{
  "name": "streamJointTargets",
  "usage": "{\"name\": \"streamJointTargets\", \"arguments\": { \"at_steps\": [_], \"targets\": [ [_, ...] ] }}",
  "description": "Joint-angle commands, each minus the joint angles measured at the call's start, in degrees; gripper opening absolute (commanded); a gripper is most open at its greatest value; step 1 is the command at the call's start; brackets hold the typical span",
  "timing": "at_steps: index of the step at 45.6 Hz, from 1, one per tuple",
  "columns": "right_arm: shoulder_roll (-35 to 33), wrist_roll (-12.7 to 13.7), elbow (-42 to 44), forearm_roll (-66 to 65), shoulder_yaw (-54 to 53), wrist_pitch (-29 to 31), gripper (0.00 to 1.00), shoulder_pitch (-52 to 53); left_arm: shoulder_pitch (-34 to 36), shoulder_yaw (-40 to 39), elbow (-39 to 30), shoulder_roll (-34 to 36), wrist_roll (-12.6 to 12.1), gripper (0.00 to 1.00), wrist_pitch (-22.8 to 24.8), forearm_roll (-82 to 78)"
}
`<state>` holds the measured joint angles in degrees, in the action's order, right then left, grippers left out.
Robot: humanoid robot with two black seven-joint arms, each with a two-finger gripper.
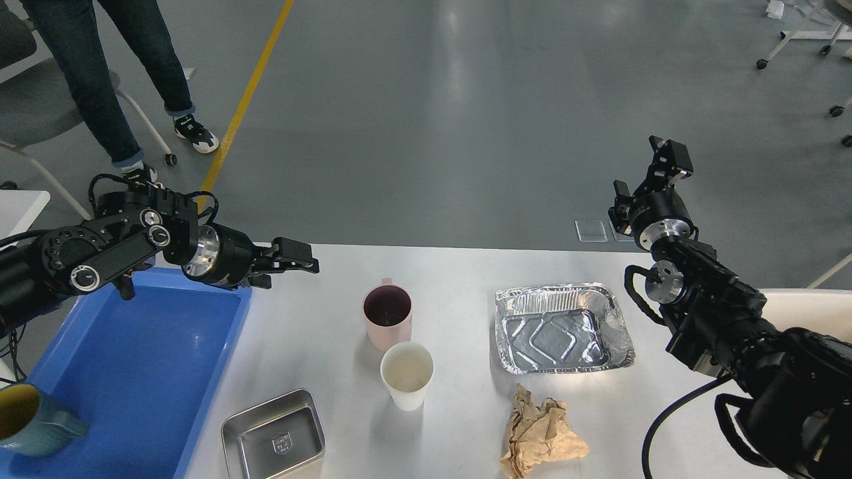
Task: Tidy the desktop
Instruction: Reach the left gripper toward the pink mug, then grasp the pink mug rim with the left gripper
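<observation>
The white desktop (459,279) holds a pink mug (388,318), a white paper cup (407,376), an empty foil tray (562,327), a crumpled brown paper (540,434) and a small steel tin (274,436). My left gripper (287,269) is open and empty. It hovers above the desktop's far left part, left of the pink mug and beside the blue tray's far right corner. My right gripper (645,171) is open and empty. It is raised beyond the desktop's far right edge, up and right of the foil tray.
A blue plastic tray (133,359) lies at the left, with a teal mug (30,419) in its near left corner. A cream-white bin (799,306) shows partly behind my right arm. A person's legs (100,80) and a chair are on the floor at far left.
</observation>
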<state>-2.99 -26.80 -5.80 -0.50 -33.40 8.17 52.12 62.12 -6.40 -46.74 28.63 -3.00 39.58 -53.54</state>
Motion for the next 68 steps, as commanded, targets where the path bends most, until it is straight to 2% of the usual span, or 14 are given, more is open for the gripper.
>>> {"name": "streamJointTargets", "arguments": {
  "at_steps": [1, 10, 17, 35, 39, 47, 68],
  "targets": [
    [0.00, -0.01, 0.00, -0.02, 0.00, 0.00, 1.00, 0.00, 0.02, -0.37, 4.72, -6.03, -2.89, 1.00, -0.30, 0.36],
    [0.00, -0.01, 0.00, -0.02, 0.00, 0.00, 1.00, 0.00, -0.42, -0.02, 11.76, -15.62, -2.97, 1.00, -0.21, 0.45],
    [-0.09, -0.01, 0.00, -0.02, 0.00, 0.00, 1.00, 0.00, -0.60, 0.16, 13.43, -20.46, -3.33, 1.00, -0.21, 0.27],
    [-0.79, -0.01, 0.00, -0.02, 0.00, 0.09, 1.00, 0.00, -0.77, 0.16, 13.52, -20.99, -6.49, 0.99, -0.30, 0.27],
    [-0.79, -0.01, 0.00, -0.02, 0.00, 0.09, 1.00, 0.00, -0.77, -0.02, 13.52, -20.99, -6.49, 0.99, -0.56, 0.54],
    [-0.79, -0.01, 0.00, -0.02, 0.00, 0.09, 1.00, -0.17, -1.12, -0.02, 13.52, -21.25, -6.49, 0.99, -5.48, 0.80],
    [-0.70, -0.01, 0.00, -0.02, 0.00, 0.09, 1.00, -0.08, -2.79, -0.11, 15.89, -23.80, -6.49, 0.99, -5.04, 0.80]
  ]
}}
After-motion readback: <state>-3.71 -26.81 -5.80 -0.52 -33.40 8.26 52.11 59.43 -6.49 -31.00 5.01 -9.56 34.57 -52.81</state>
